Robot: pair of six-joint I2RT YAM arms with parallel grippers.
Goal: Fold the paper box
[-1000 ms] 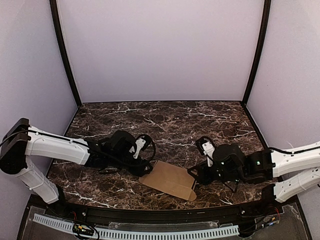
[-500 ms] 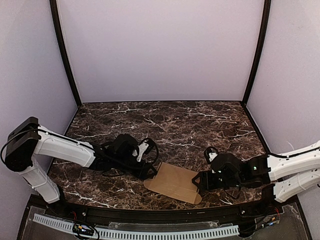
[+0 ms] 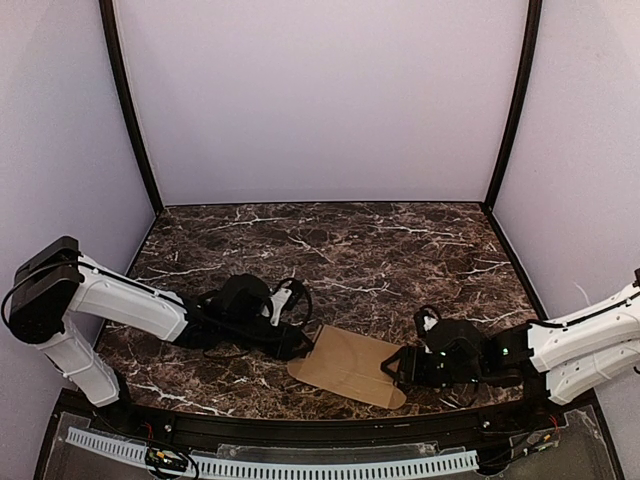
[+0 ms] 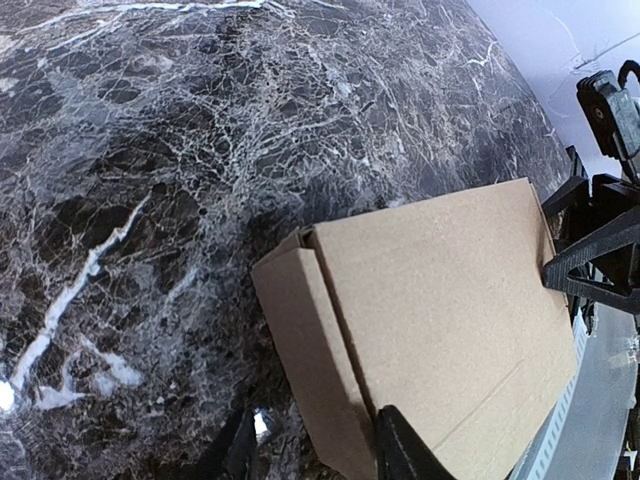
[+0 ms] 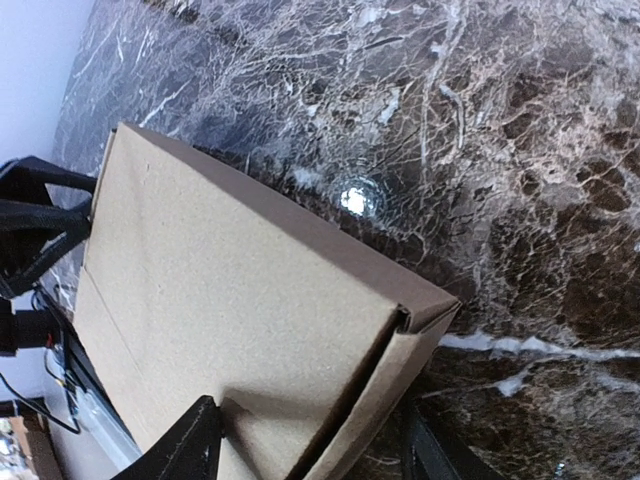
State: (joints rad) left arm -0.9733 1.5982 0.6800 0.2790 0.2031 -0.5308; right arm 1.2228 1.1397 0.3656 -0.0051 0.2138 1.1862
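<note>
The paper box is a flat, narrow brown cardboard box lying near the table's front edge, with its end flaps folded over. My left gripper is low at its left end. In the left wrist view the jaws stand apart astride the box's end wall, one finger on the top panel and the other off the cardboard. My right gripper is at the right end. Its jaws are wide astride the box's corner, where the end flap gapes slightly.
The dark marble table stretches back to lilac walls. Its black front rim lies just beyond the box. Each wrist view shows the other gripper at the box's far end: the right one and the left one.
The box has slid right and toward the front edge. My right gripper has dropped lower and nearer the front at the box's right end. My left gripper has followed at the left end.
</note>
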